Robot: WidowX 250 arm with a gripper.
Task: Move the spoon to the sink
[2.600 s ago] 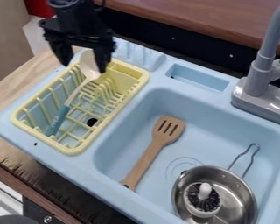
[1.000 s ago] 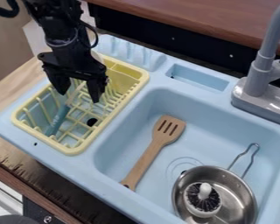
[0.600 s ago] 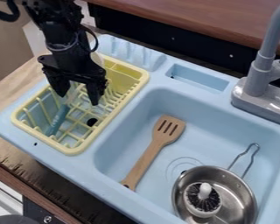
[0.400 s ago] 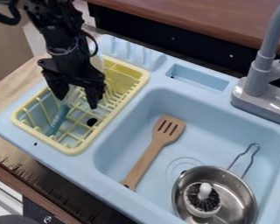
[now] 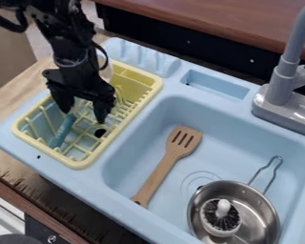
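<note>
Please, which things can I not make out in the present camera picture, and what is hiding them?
Camera view:
- Middle of the spoon: hidden by the gripper; I cannot tell whether the two touch.
- Part of the spoon's pale head: behind the gripper.
- Lower rim of the metal pan: cut off by the bottom edge.
- Pan floor beneath the brush: covered by it.
- Top of the faucet: cut off by the top edge.

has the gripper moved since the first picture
Yes. The gripper has shifted down the view, from the far end of the yellow rack to over its middle.
</note>
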